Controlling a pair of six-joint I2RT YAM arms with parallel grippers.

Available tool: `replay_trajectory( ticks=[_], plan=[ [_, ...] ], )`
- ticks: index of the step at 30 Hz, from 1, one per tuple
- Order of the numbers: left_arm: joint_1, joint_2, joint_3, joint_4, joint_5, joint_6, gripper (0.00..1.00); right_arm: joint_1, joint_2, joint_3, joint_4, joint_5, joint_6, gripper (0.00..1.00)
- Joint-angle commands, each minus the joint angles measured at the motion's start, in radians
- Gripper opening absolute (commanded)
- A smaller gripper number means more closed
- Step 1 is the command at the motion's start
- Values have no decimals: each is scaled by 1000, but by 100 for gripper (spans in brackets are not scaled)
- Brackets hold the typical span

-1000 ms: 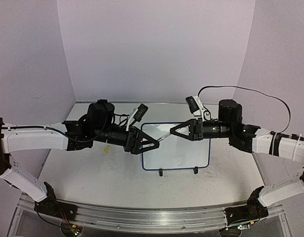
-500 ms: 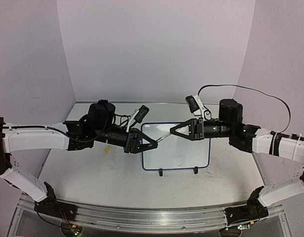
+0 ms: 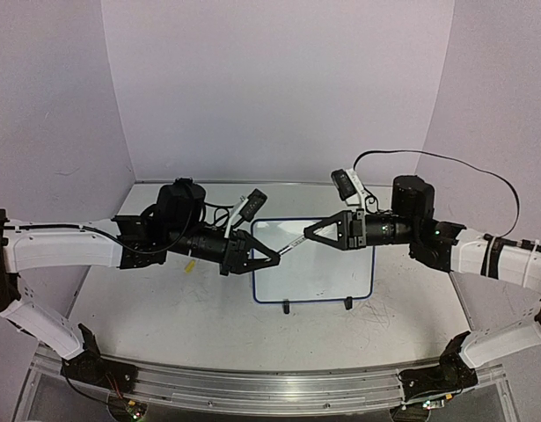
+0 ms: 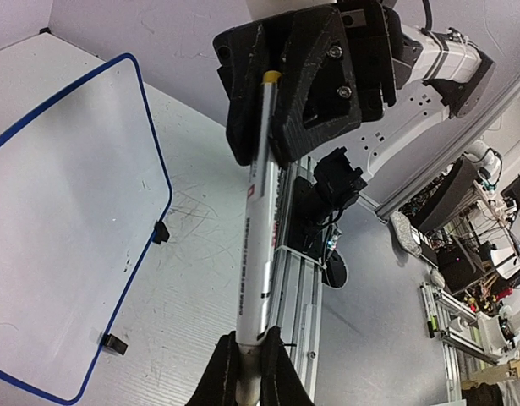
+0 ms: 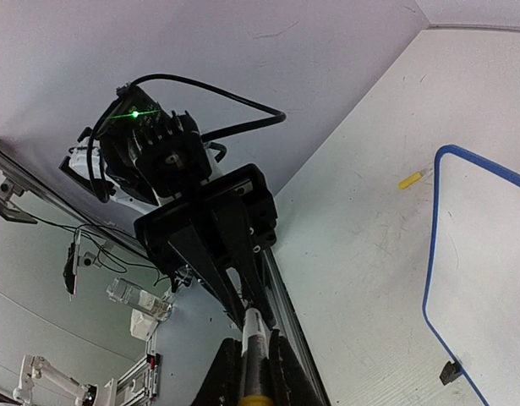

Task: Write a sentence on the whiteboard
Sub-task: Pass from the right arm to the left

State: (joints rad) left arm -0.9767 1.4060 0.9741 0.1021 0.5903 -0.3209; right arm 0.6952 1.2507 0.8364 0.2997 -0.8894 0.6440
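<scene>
Two robot arms reach in from either side and meet above a white table (image 3: 164,316), both clamped on one thin white marker (image 3: 292,243). The left gripper (image 3: 274,258) is closed tight on the plain end, and the right gripper (image 3: 309,234) is closed on the end with a yellow band. The whiteboard (image 3: 327,272) lies on the table directly below them, its black feet (image 3: 286,307) toward the arm bases, and a small yellow piece (image 3: 189,264) lies just left of it.

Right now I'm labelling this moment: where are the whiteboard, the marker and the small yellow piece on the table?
whiteboard (image 3: 327,272): top view, bare white face.
marker (image 4: 256,228): left wrist view, mid barrel.
small yellow piece (image 5: 411,178): right wrist view, its middle.
</scene>
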Motion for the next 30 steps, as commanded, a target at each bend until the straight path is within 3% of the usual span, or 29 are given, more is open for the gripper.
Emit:
replay_trajectory(
  ticks=[1, 4, 8, 16, 30],
  plan=[
    [1, -44, 18, -33, -13, 51, 0, 2, -21, 26, 20, -22, -31, 35],
    [1, -34, 40, -91, 30, 92, 0, 2, 16, 56, -104, -25, -127, 55],
    [0, -10, 72, -170, 116, 129, 0, 5, 86, 86, -219, -106, -229, 61],
    [-2, 5, 78, -183, 164, 133, 0, 58, 147, 119, -232, -200, -258, 53],
    [-3, 18, 92, -183, 167, 142, 0, 133, 215, 149, -158, -171, -193, 31]
  ],
)
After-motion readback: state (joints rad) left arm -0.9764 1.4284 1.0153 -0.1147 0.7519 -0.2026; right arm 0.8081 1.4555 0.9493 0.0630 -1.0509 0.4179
